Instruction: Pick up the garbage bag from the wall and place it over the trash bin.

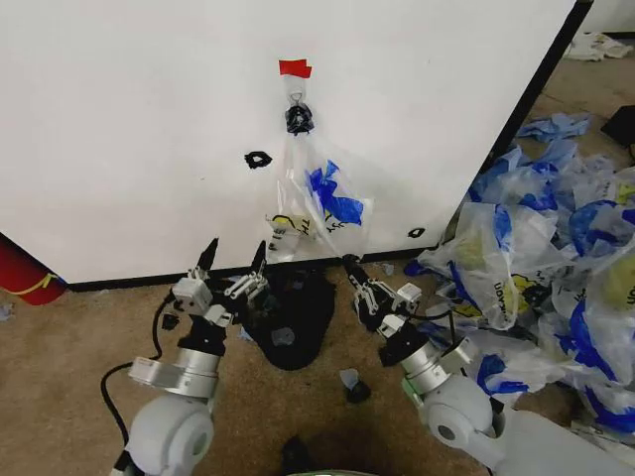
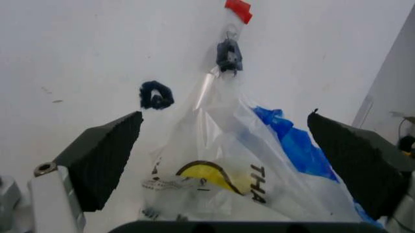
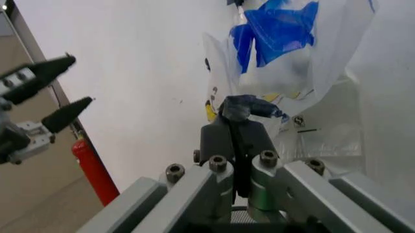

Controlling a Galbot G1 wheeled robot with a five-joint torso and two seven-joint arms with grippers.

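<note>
While the thin, crinkled garbage bag point(image 1: 316, 203) hangs from a metal hook point(image 1: 297, 99) on the flat white wall point(image 1: 129, 129), the left gripper point(image 1: 234, 262) gapes wide at its 7 o'clock; the right gripper point(image 1: 349, 263), pinched closed, sits at 5 o'clock above the round black trash bin point(image 1: 296, 317).

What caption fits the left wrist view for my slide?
Open left gripper faces the smiley garbage bag hanging from a hook on the white wall.

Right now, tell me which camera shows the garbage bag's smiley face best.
Left wrist view: the garbage bag hangs close, yellow face plain. The head view shows it small; the right wrist view shows a yellow sliver behind the right gripper.
</note>
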